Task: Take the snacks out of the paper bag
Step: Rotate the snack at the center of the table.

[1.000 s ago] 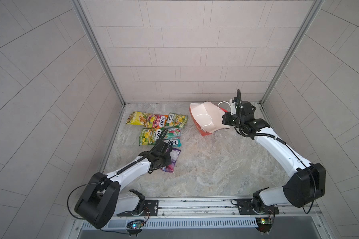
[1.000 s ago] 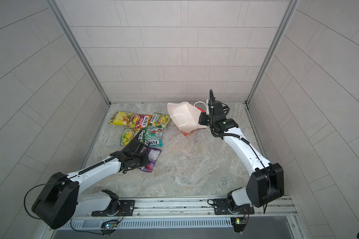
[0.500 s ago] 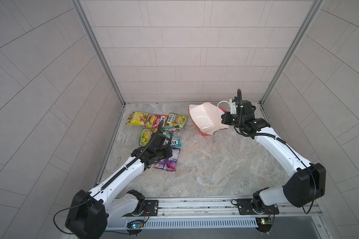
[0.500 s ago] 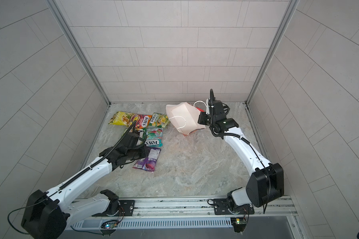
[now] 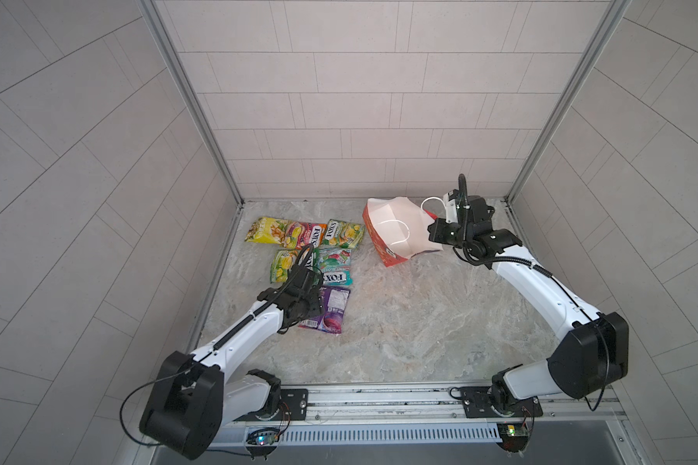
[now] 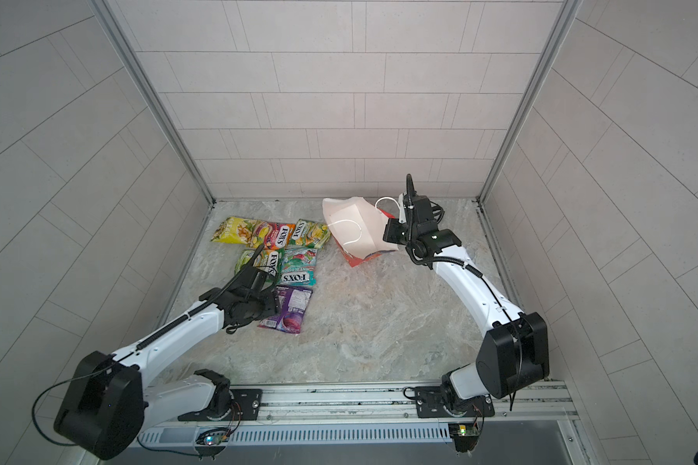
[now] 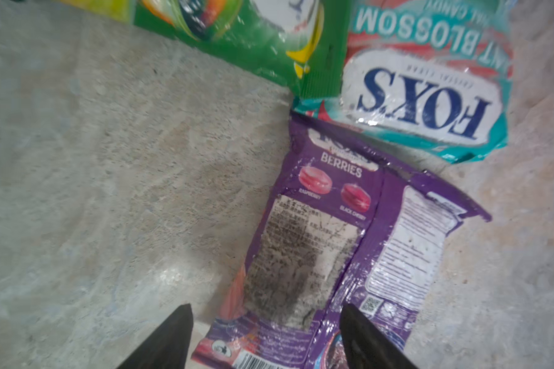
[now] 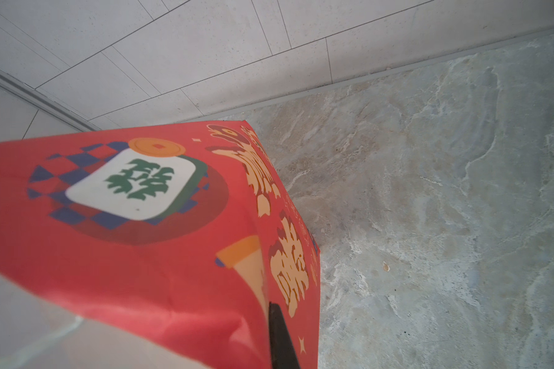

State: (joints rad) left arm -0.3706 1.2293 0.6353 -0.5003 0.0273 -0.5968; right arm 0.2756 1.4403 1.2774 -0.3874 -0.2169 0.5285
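Several snacks lie flat at the table's back left: a plain yellow packet (image 5: 264, 235), a pink-orange one (image 5: 305, 235), a green one (image 5: 343, 233), a yellow-green one (image 5: 285, 263) and a teal one (image 5: 335, 265). In front of them lies the purple packet (image 5: 331, 310) (image 7: 317, 249). My left gripper (image 5: 313, 300) (image 7: 266, 308) hovers open just over its near end, holding nothing. The red paper bag (image 5: 395, 233) (image 8: 125, 223) is tilted, its white inside facing the packets. My right gripper (image 5: 436, 235) (image 8: 269, 319) is shut on its wall near the rim. No packet shows inside.
Tiled walls close the back and both sides, with metal corner posts (image 5: 202, 120). A metal rail (image 5: 379, 398) with both arm bases runs along the front edge. Bare marble table (image 5: 420, 322) spreads between the arms.
My left gripper has opened and let go of the purple packet, which now lies flat in front of the teal one. The right gripper and the bag have hardly moved.
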